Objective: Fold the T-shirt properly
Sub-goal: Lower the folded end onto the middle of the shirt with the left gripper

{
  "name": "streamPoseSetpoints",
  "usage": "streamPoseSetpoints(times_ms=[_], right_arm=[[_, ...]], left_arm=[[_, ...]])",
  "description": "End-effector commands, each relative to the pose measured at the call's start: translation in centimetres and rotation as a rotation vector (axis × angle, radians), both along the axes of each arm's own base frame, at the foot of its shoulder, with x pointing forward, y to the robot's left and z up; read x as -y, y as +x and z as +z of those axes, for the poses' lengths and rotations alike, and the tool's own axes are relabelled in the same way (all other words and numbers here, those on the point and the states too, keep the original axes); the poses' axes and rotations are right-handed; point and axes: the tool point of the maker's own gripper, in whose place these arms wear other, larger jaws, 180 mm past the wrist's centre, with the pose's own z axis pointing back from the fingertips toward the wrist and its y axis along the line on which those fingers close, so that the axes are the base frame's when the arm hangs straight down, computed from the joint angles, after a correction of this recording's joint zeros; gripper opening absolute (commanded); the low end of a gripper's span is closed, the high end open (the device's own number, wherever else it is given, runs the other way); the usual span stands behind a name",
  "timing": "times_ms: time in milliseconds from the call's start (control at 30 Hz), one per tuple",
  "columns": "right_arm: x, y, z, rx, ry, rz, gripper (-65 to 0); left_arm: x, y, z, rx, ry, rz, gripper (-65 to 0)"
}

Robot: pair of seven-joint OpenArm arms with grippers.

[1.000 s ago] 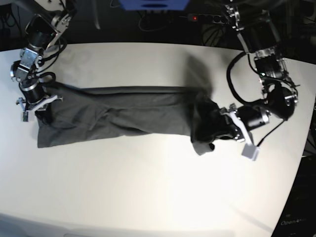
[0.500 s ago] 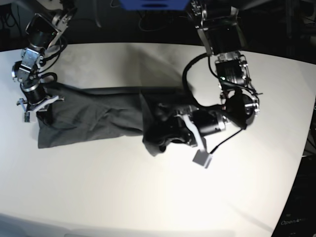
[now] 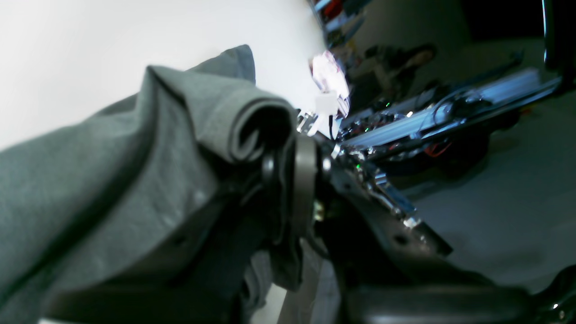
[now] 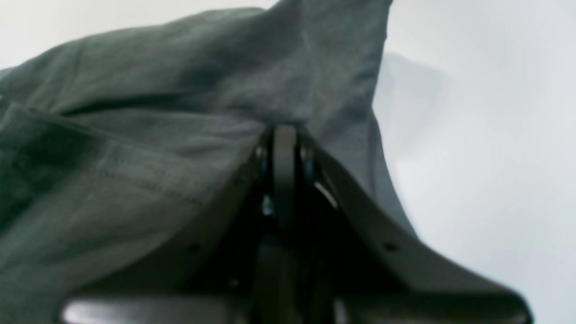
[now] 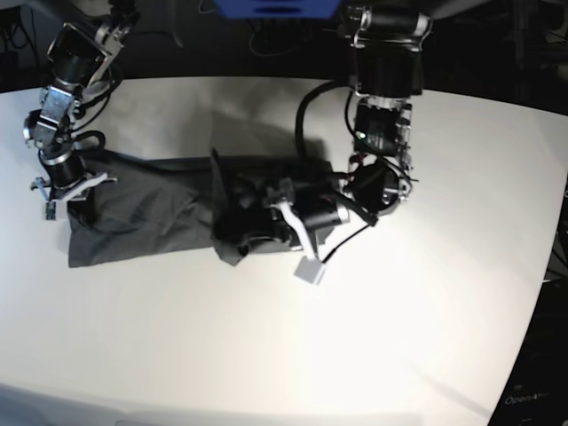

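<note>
While the T-shirt point(image 5: 151, 209) lies stretched across the left half of the white worktop point(image 5: 266, 355), toward its far edge, both of its ends are pinched by the 2 arms. At the worktop's left edge the right gripper point(image 5: 62, 191) is clamped on the shirt's left end; in the right wrist view its jaws stand closed together with the grey cloth point(image 4: 180, 112) bunched and rising to a peak just above them, a stitched hem running across the fabric to the left. From there the garment runs rightward as a long dark grey band, flat on the surface with shallow creases. Near the middle of the worktop the left gripper point(image 5: 253, 226) holds the other end, drawn over the flat part so that it stands as a raised fold. In the left wrist view the cloth point(image 3: 135, 180) curls in a thick roll over the nearly closed jaws, and a flap hangs between them.
</note>
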Motion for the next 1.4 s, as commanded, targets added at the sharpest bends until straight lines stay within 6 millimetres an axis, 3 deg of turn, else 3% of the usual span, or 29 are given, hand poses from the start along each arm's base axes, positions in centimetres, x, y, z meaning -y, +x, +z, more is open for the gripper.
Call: streamPoseSetpoints(times_ms=[0,167,367,700,833,967,1133,1367], right_arm=[[-1.9,-7.3,-7.4,-0.441,-0.071,0.110,-64.4],[-1.9,-7.4,-7.4,-0.445,-0.070,0.110,-64.4],[-1.9,-7.4,-7.4,-0.445,-0.070,0.110,-64.4],[-1.9,-7.3,-7.4,-0.441,-0.072,0.110,-64.4],[-1.9,-7.3,-7.4,-0.441,-0.072,0.110,-64.4],[-1.9,-7.3,-7.4,-0.441,-0.072,0.110,-64.4],[-1.9,-7.4,-7.4,-0.443,-0.072,0.110,-64.4],[-1.9,-7.4,-7.4,-0.444,-0.071,0.110,-64.4]], left_arm=[[0.3,1.3,2.5,0.060,-0.062,0.025,-61.8],[0.2,2.5,3.5,0.078,-0.103,0.077,-61.8],[2.2,2.2,4.6,0.109,-0.122,0.038,-61.8],[2.6,1.5,1.2,0.007,-0.095,0.015,-61.8],[1.9,1.6,0.8,0.009,-0.071,0.014,-61.8],[-0.1,2.0,-0.2,-0.028,-0.042,0.044,-61.8],[-2.8,2.7,0.5,-0.052,-0.103,0.082,-61.8],[-2.6,2.7,0.0,-0.055,-0.078,0.079,-61.8]])
